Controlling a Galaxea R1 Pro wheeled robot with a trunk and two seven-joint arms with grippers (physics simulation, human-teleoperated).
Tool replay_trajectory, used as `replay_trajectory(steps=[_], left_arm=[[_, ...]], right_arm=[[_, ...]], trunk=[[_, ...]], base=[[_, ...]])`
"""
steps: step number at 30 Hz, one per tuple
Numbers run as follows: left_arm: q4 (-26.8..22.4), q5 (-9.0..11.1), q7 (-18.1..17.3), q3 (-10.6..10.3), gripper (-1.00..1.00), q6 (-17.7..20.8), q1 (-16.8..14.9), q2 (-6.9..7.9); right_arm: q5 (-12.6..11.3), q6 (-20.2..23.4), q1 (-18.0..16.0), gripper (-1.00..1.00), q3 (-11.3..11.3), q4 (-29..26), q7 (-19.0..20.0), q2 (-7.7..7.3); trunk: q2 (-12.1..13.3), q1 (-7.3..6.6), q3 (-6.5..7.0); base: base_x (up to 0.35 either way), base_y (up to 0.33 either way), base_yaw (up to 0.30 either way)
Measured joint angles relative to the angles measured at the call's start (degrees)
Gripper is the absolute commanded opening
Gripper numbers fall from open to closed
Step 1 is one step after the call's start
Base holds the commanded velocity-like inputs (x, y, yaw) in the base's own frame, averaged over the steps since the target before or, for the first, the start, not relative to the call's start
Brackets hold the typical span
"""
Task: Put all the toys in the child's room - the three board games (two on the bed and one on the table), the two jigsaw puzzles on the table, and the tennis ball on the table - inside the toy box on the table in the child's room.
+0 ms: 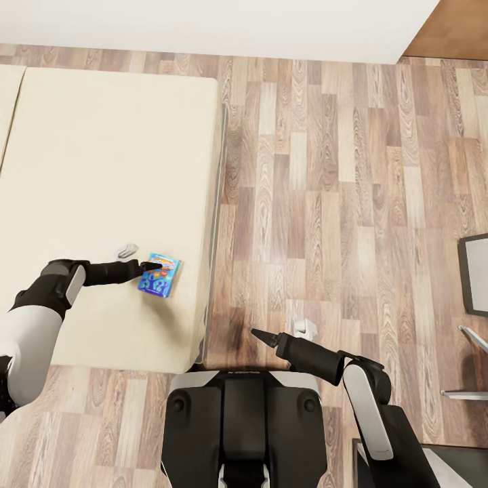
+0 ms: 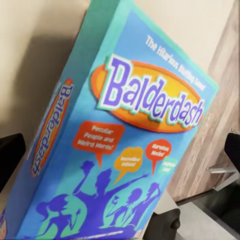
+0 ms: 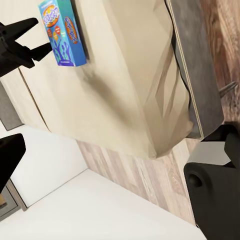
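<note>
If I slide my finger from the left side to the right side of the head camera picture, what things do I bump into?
Left arm → small grey part of its wrist → blue board game box → right gripper over the wooden floor → dark furniture at the edge.

The wide cream-coloured bed (image 1: 102, 169) with a grey frame edge stands on the wood-plank floor (image 1: 339, 203). Near its right edge lies a blue Balderdash board game box (image 1: 161, 276), flat on the mattress. Just beside it appears a small grey part of the robot's left wrist.
</note>
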Motion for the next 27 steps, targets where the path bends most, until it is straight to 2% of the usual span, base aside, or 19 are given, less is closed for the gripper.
replay_trajectory(steps=[18, 27], left_arm=[[0.0, 0.1, -0.6, 0.0, 1.0, -0.1, 0.7, -0.12], [0.0, 0.0, -4.5, 0.0, 1.0, -0.2, 1.0, -0.21]], right_arm=[[0.0, 0.0, 0.0, 1.0, 0.0, 0.0, 0.0, 0.0], [0.0, 0.0, 0.0, 1.0, 0.0, 0.0, 0.0, 0.0]], trunk=[[0.0, 0.0, 0.0], [0.0, 0.0, 0.0]], base=[[0.0, 0.0, 0.0], [0.0, 0.0, 0.0]])
